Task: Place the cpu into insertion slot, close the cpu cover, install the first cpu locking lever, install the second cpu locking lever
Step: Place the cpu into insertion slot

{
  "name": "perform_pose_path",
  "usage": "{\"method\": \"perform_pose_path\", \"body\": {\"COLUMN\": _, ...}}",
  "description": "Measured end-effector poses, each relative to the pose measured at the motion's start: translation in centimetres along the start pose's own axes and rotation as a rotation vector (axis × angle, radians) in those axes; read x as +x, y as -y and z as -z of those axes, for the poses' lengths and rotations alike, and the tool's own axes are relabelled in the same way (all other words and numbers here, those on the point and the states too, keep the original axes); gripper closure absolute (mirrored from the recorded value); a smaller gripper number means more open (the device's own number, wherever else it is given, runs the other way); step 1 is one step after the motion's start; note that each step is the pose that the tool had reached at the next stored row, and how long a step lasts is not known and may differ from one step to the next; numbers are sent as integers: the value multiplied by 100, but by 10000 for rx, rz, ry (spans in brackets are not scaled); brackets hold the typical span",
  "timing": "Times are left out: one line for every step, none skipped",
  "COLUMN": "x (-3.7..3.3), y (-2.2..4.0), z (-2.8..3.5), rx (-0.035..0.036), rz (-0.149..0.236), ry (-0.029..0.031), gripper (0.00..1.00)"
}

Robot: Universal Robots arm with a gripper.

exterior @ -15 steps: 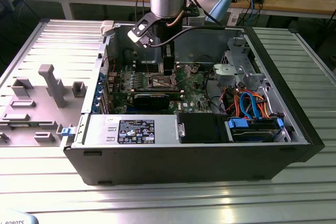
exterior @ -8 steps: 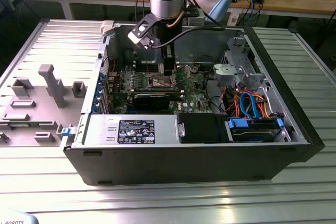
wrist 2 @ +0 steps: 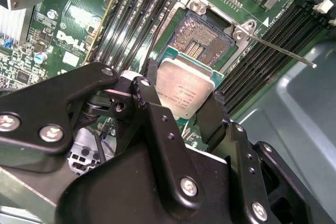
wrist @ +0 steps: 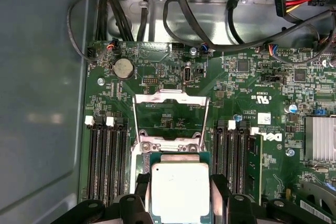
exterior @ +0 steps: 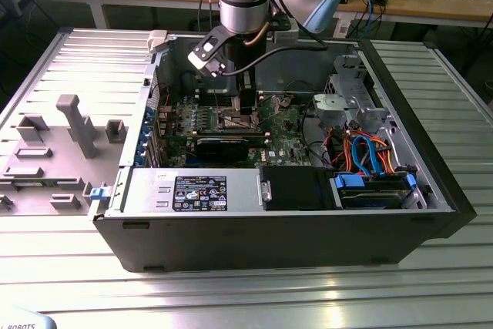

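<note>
At centre of exterior view, inside open computer case [exterior: 269, 225]: gripper [exterior: 247, 109] pinching cpu [wrist 2: 186, 90] close over insertion slot [wrist 2: 202, 38]; cpu cover [wrist: 170, 96] flipped up; memory slots [wrist: 107, 161] flanking both sides; locking lever [wrist 2: 283, 53] sticking out, unlatched.

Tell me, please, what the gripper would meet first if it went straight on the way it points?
Probably the open insertion slot: the gripper, shut on the cpu, points down at it, and the cpu cover stands open, out of the line. Exact alignment is unclear.
</note>
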State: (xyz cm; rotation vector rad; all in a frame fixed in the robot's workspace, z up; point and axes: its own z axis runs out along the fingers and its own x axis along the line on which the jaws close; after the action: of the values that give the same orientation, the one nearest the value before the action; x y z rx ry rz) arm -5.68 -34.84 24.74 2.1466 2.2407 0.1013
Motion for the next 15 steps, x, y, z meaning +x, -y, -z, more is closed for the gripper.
{"method": "perform_pose_path", "body": {"x": 0, "y": 0, "z": 0, "rx": 0, "rz": 0, "ry": 1, "gripper": 46}}
{"method": "perform_pose_path", "body": {"x": 0, "y": 0, "z": -1, "rx": -1, "rz": 0, "ry": -1, "gripper": 46}}
{"method": "perform_pose_path", "body": {"x": 0, "y": 0, "z": -2, "rx": -1, "rz": 0, "ry": -1, "gripper": 46}}
{"method": "perform_pose_path", "body": {"x": 0, "y": 0, "z": -2, "rx": 0, "rz": 0, "ry": -1, "gripper": 46}}
{"method": "perform_pose_path", "body": {"x": 0, "y": 0, "z": -2, "rx": -1, "rz": -1, "ry": -1, "gripper": 46}}
{"method": "perform_pose_path", "body": {"x": 0, "y": 0, "z": -2, "rx": -1, "rz": 0, "ry": -1, "gripper": 46}}
{"method": "perform_pose_path", "body": {"x": 0, "y": 0, "z": -2, "rx": -1, "rz": 0, "ry": -1, "gripper": 46}}
{"method": "perform_pose_path", "body": {"x": 0, "y": 0, "z": -3, "rx": -1, "rz": 0, "ry": -2, "gripper": 46}}
{"method": "perform_pose_path", "body": {"x": 0, "y": 0, "z": -3, "rx": -1, "rz": 0, "ry": -1, "gripper": 46}}
{"method": "perform_pose_path", "body": {"x": 0, "y": 0, "z": -3, "rx": -1, "rz": 0, "ry": -1, "gripper": 46}}
{"method": "perform_pose_path", "body": {"x": 0, "y": 0, "z": -3, "rx": -1, "rz": 0, "ry": -1, "gripper": 46}}
{"method": "perform_pose_path", "body": {"x": 0, "y": 0, "z": -3, "rx": -1, "rz": 0, "ry": -1, "gripper": 46}}
{"method": "perform_pose_path", "body": {"x": 0, "y": 0, "z": -3, "rx": -1, "rz": 0, "ry": -1, "gripper": 46}}
{"method": "perform_pose_path", "body": {"x": 0, "y": 0, "z": -4, "rx": -1, "rz": 0, "ry": -1, "gripper": 46}}
{"method": "perform_pose_path", "body": {"x": 1, "y": 0, "z": -6, "rx": -2, "rz": -1, "ry": -2, "gripper": 46}}
